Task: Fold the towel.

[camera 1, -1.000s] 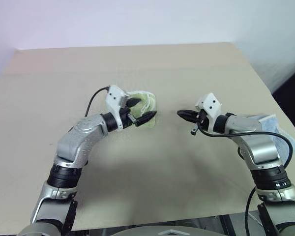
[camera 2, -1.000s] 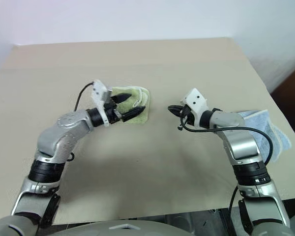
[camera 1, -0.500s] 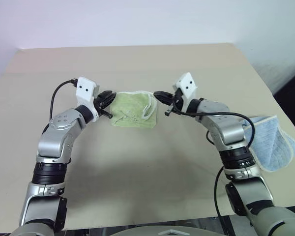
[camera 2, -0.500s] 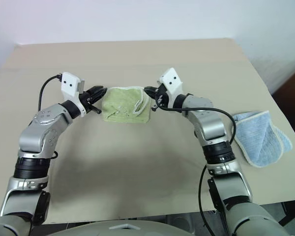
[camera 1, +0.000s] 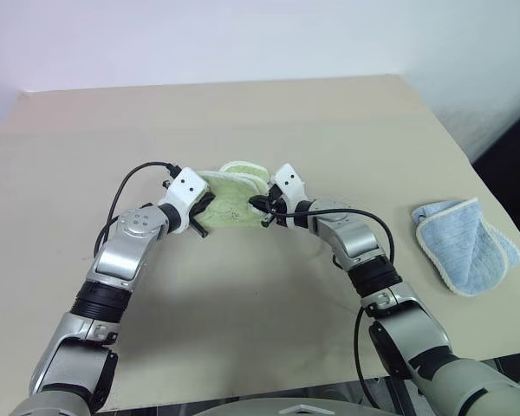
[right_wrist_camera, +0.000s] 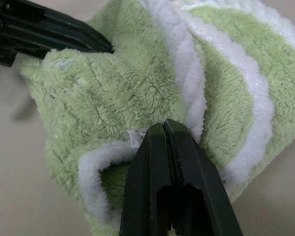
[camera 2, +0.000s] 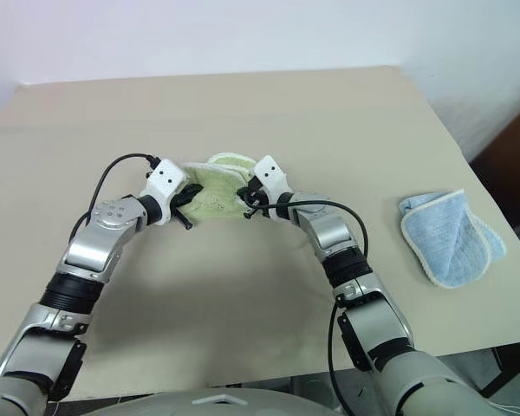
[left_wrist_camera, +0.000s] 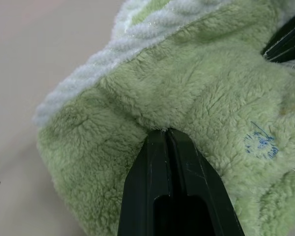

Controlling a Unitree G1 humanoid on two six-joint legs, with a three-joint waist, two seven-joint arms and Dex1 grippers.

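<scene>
1. The light green terry-cloth towel with white stitched edging (camera 1: 231, 198) sits bunched near the middle of the beige table (camera 1: 329, 113), small white tag (right_wrist_camera: 136, 136) showing.
2. Left end effector (camera 1: 201, 211), wide open a second ago, is now clamped on the towel's left side; right end effector (camera 1: 260, 206) has swung in, fingers closed at the edging by the tag.
3. Looks like both ends are pinched, but the left end effector opens again next.
4. The light blue cloth with pale edging (camera 1: 464, 244) lies well apart on the right, nothing in the way.
</scene>
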